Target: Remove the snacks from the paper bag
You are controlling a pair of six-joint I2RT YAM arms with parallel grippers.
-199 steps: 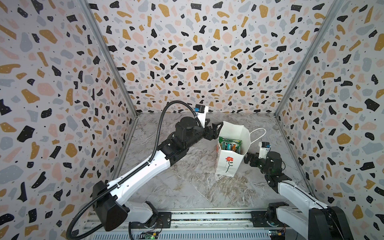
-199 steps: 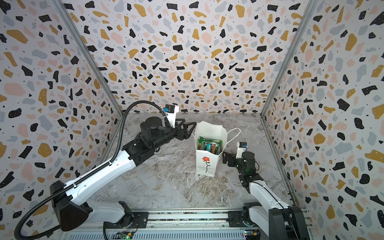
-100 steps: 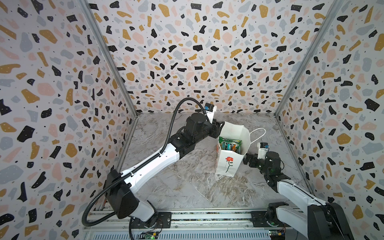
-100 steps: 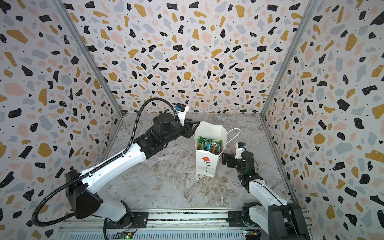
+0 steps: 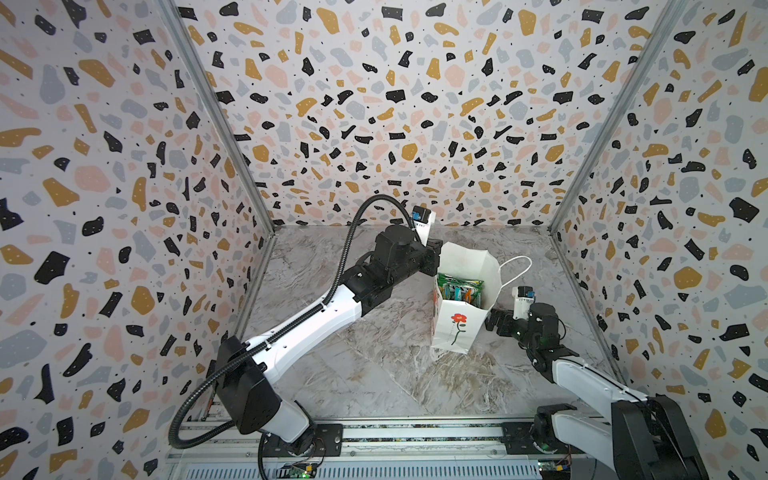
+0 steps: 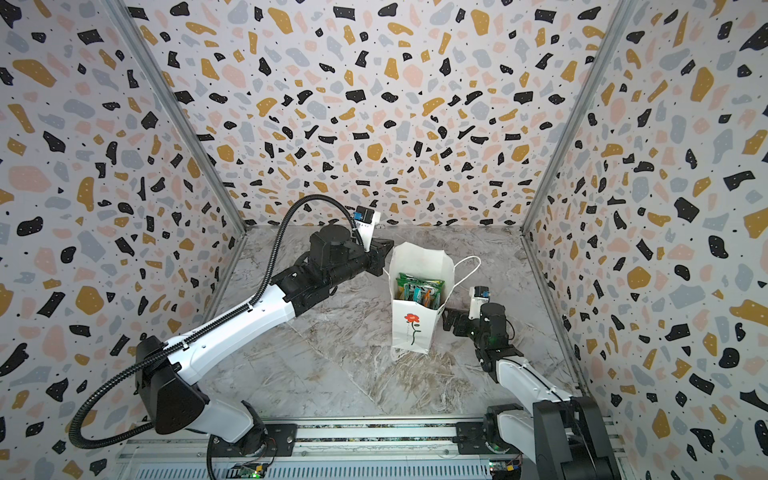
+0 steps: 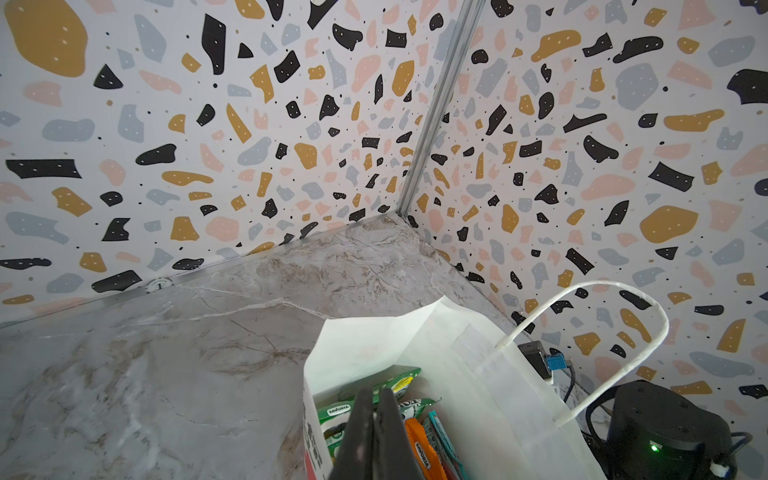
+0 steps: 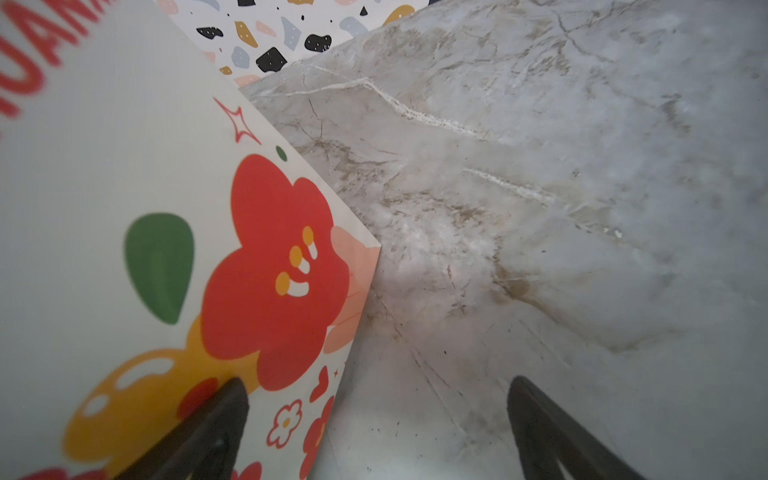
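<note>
The white paper bag point(image 5: 457, 328) point(image 6: 411, 332) stands upright mid-table with its mouth open and a red flower on its front. Several snacks point(image 5: 459, 289) point(image 6: 419, 291) stand inside it: green pouches point(image 7: 332, 411), an orange one point(image 7: 419, 444) and a teal one point(image 7: 436, 424). My left gripper point(image 5: 436, 259) point(image 7: 375, 395) is shut at the bag's far-left rim, its tips over the mouth. I see no paper or pouch between its fingers. My right gripper point(image 5: 494, 322) point(image 8: 376, 382) is wide open low at the bag's right side, and one of its fingers point(image 8: 216, 415) lies against the printed wall point(image 8: 104, 166).
A white cord handle point(image 5: 519, 266) point(image 7: 623, 291) loops out from the bag's right rim above the right arm. Patterned walls close the marble table point(image 5: 374, 374) on three sides. The arm rail point(image 5: 374, 436) runs along the front edge.
My left arm has reached right to the bag's rim, and its gripper has gone from open to shut. The right arm and the bag have barely moved.
</note>
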